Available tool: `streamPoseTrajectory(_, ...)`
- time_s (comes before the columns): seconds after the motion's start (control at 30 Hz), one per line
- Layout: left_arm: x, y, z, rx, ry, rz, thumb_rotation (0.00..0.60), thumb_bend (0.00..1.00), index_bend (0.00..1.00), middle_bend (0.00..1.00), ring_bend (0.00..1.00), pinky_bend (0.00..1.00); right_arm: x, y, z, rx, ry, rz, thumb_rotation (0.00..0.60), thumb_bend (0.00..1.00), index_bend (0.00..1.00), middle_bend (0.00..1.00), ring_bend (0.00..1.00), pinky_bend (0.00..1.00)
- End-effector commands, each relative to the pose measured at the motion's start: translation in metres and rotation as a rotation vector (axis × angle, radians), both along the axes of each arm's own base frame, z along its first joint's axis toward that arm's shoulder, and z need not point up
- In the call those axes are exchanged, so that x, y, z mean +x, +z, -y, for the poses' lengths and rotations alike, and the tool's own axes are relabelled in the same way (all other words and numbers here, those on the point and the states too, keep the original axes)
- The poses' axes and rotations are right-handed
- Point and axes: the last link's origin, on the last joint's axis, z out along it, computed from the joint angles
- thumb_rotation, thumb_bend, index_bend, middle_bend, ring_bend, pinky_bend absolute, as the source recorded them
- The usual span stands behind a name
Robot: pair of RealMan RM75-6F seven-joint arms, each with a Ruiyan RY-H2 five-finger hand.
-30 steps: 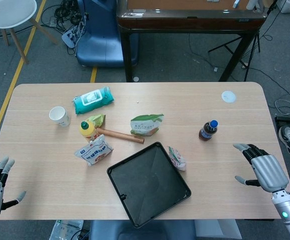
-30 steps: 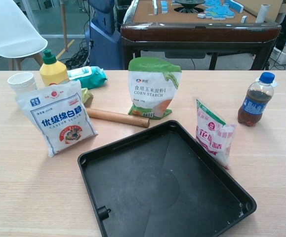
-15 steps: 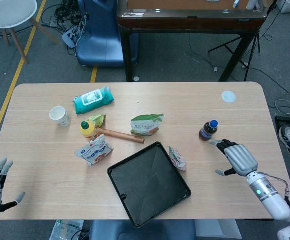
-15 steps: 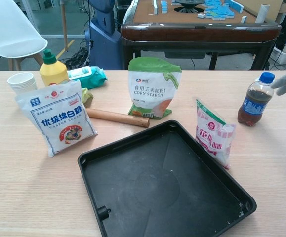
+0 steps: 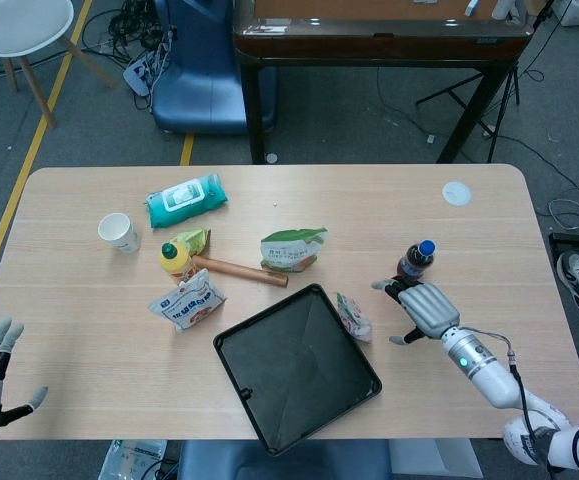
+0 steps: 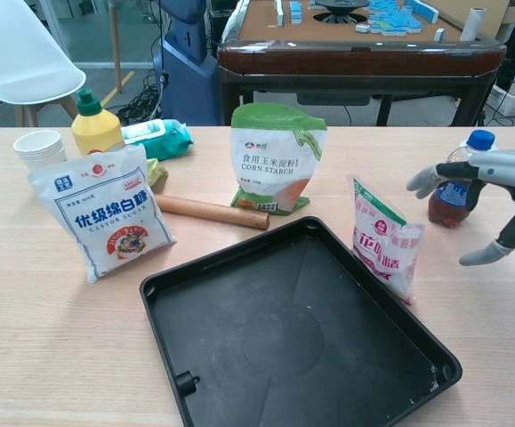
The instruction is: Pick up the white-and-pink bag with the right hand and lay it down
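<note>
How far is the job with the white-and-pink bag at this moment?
Nothing is finished: the white-and-pink bag stands upright beside the black tray, untouched. In hand: the right hand hovers open just right of the bag, in front of the cola bottle. Left: grip, lift and lay it down.

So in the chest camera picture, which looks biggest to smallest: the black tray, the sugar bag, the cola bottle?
1. Black tray, though it's nearest the camera.
2. Sugar bag.
3. Cola bottle, partly hidden by the right hand.
</note>
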Motion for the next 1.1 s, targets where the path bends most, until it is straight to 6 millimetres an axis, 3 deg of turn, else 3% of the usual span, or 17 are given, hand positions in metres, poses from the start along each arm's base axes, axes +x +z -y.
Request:
streamPoseTrajectory(0.03, 0.000, 0.001, 0.000, 0.002, 0.002, -0.001, 0.600, 0.18, 0.08, 0.02, 0.00, 0.06, 0.004, -0.010, 0.007, 0.009, 0.010, 0.006, 0.600, 0.00, 0.16, 0.21, 0.14, 0.32)
streamPoseTrajectory(0.43, 0.001, 0.000, 0.002, 0.003, 0.006, -0.002, 0.600, 0.18, 0.08, 0.02, 0.00, 0.06, 0.015, -0.034, 0.019, 0.071, 0.035, -0.001, 0.600, 0.00, 0.20, 0.22, 0.14, 0.31)
streamPoseTrajectory(1.1, 0.003, 0.001, 0.003, 0.005, 0.014, -0.008, 0.600, 0.18, 0.08, 0.02, 0.00, 0.06, 0.026, -0.057, 0.029, 0.136, 0.073, -0.019, 0.600, 0.00, 0.21, 0.22, 0.14, 0.30)
